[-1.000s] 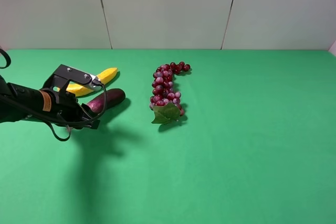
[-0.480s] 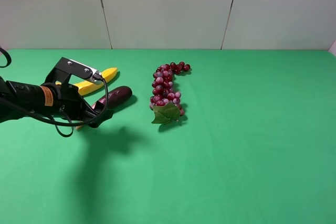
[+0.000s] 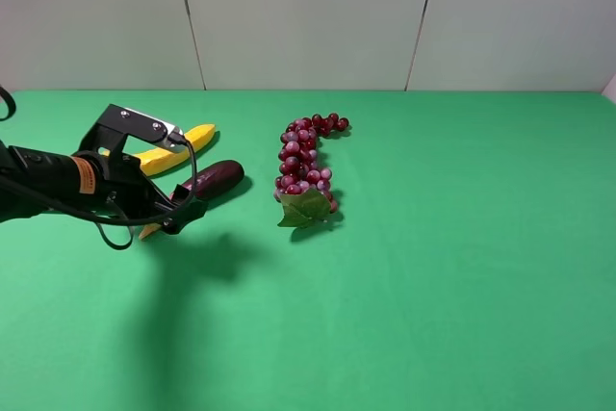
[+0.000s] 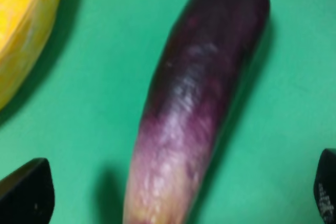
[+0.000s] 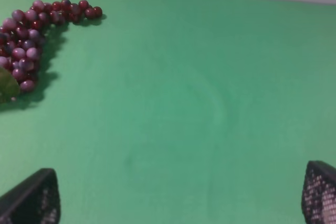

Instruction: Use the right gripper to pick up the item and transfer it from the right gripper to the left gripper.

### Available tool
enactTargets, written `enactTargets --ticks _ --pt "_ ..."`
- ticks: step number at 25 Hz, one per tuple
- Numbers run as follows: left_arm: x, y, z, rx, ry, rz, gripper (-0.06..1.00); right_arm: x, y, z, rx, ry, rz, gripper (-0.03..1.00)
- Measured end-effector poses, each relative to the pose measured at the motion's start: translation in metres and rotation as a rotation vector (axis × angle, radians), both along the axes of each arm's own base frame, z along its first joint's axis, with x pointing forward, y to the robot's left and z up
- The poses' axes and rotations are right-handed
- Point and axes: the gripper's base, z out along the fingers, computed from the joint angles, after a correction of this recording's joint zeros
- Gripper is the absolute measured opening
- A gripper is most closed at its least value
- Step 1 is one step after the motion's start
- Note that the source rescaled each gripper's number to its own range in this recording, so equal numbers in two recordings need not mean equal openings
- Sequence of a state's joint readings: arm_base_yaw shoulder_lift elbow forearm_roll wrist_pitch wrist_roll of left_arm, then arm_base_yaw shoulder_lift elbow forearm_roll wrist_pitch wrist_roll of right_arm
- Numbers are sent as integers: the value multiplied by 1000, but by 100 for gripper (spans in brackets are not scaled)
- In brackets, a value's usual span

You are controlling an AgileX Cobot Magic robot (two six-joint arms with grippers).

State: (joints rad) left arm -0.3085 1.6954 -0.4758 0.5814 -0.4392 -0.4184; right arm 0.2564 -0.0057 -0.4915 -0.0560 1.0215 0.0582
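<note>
Shifted slightly since half a second ago: left gripper (image 3: 178,211) a touch higher over the eggplant's pale end, eggplant (image 3: 207,181) itself barely moved, still lying on the green table (image 3: 433,267). Spread wide, with one black fingertip (image 4: 23,195) on each side of the eggplant (image 4: 194,103) and clear green showing between pads and skin, so touching nothing. Lies flat, dark glossy end pointing toward the red grape bunch (image 3: 306,161), pinkish end under the left gripper, away from the grapes. Just beside the eggplant, on the side farther from the grapes, a yellow banana (image 3: 171,149), partly hidden by the silver plate on the gripper; seen again at the edge of the left wrist view (image 4: 23,30). Right gripper (image 5: 181,203) out of the high camera's sight; in its own wrist view, two mesh-padded tips (image 5: 31,198) far apart over bare green, nothing between them, grape bunch (image 5: 34,40) well off to one side.
</note>
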Motion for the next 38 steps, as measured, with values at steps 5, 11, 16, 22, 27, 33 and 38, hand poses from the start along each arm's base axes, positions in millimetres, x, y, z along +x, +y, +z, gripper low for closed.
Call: enactTargets --ticks 5,11,16,22,27,33,38 --pt "0 10 32 72 -19 72 99 0 0 0 0 0 0 100" --pt "-9 25 85 144 -94 164 96 0 0 0 0 1 0 100" --pt "-25 40 127 186 -149 252 93 0 0 0 0 1 0 100" --pt "-54 54 164 221 -176 280 91 0 0 0 0 1 0 100" --pt "-84 53 179 208 -123 156 90 0 0 0 0 1 0 100" --pt "-121 54 190 131 -73 84 90 0 0 0 0 1 0 100" --pt "-158 66 197 132 -63 83 90 0 0 0 0 1 0 100"
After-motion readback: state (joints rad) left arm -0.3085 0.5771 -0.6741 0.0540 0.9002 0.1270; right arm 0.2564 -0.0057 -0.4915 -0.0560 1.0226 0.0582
